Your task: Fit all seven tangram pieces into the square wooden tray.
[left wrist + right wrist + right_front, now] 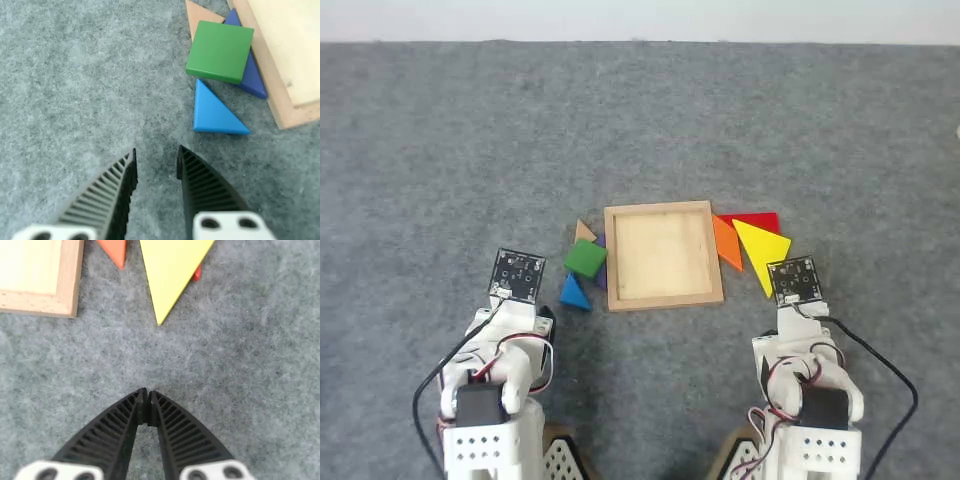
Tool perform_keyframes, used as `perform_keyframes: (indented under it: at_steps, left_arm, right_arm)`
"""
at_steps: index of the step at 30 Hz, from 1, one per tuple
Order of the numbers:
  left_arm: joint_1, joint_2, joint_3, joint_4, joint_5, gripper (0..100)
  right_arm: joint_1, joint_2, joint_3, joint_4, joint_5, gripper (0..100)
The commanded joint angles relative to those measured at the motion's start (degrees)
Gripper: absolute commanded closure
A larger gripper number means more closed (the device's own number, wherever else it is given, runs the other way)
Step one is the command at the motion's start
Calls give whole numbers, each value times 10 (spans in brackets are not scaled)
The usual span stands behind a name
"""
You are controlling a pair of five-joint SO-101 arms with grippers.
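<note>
We observed the left gripper [157, 150], jaws parted, near the blue triangle [215, 111], green square [220, 50], tan triangle [200, 17] and dark-blue piece [252, 80], all clustered beside the wooden tray [665, 298]. The right gripper [148, 392], jaws closed together and holding nothing, lay near the yellow triangle [170, 270], orange piece [114, 250] and red piece [752, 218], which sat along the tray's opposite side.
</note>
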Motion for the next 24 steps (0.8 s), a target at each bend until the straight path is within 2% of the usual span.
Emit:
perform_keyframes:
  at_steps: [1, 8, 11, 14, 16, 18, 19, 24]
  left_arm:
    - [-1, -13, -6, 2, -4, 874]
    - [35, -13, -6, -3, -2, 874]
    - [61, -13, -6, 1, -4, 874]
    - [58, -13, -6, -18, -5, 874]
    - [54, -14, -7, -64, -33, 874]
    - [19, -13, -20, -88, -101, 874]
    - [5, -13, -29, -93, -127, 875]
    - [-7, -12, -52, -98, -118, 874]
  right_arm:
    - [3, -7, 10, 1, 4, 991]
    - [3, -7, 10, -3, 6, 990]
    - [3, -7, 10, -38, 7, 990]
    - [4, -7, 10, -88, 13, 990]
    - [8, -7, 5, -123, 75, 990]
    - [28, -7, -2, -137, 181, 991]
    - [39, -7, -5, -140, 208, 991]
    - [47, -6, -61, -98, 179, 991]
